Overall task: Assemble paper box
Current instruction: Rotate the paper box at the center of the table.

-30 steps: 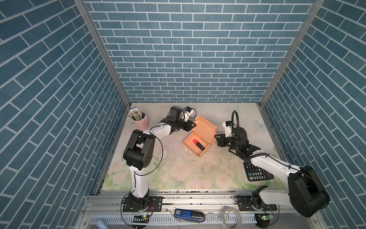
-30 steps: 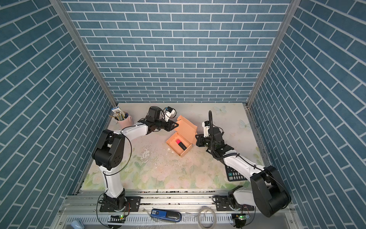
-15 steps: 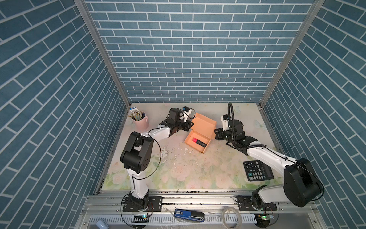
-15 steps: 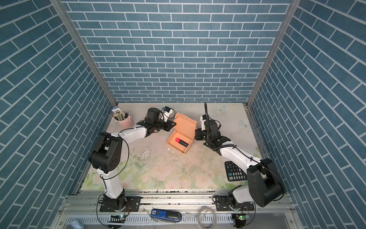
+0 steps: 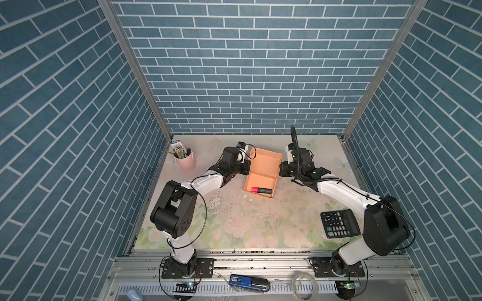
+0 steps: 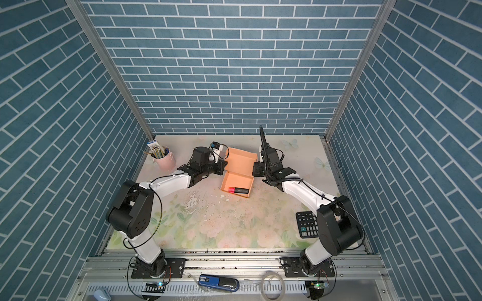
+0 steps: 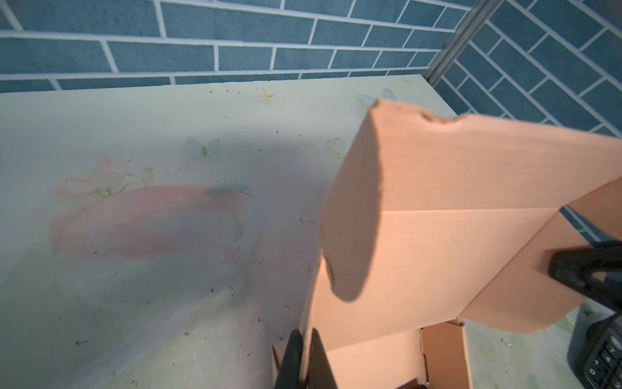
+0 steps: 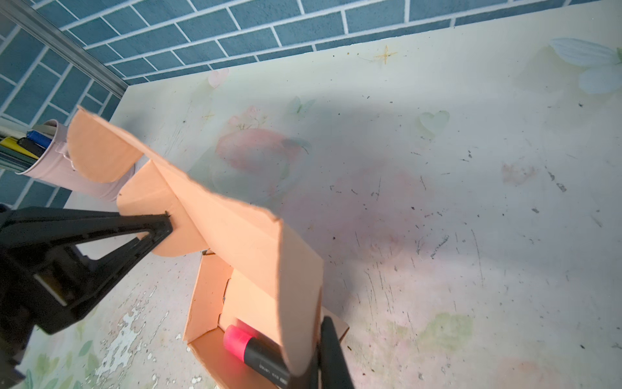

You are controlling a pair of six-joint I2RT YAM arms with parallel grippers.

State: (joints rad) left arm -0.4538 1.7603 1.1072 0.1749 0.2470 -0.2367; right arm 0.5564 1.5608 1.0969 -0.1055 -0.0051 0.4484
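Now the paper box [image 5: 264,166] is held up over the far-middle of the table [image 5: 260,229], lid standing open, with a marker [image 5: 261,190] lying inside. The left gripper [image 7: 304,336] is pinching the lid's left flap and the right gripper [image 5: 281,169] its right flap, both with jaws nearly together. A calculator [image 5: 340,223] is lying near right.

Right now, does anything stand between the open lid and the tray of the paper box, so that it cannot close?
Nothing visible blocks it. A red-and-black marker lies flat inside the tray of the paper box, seemingly below its walls.
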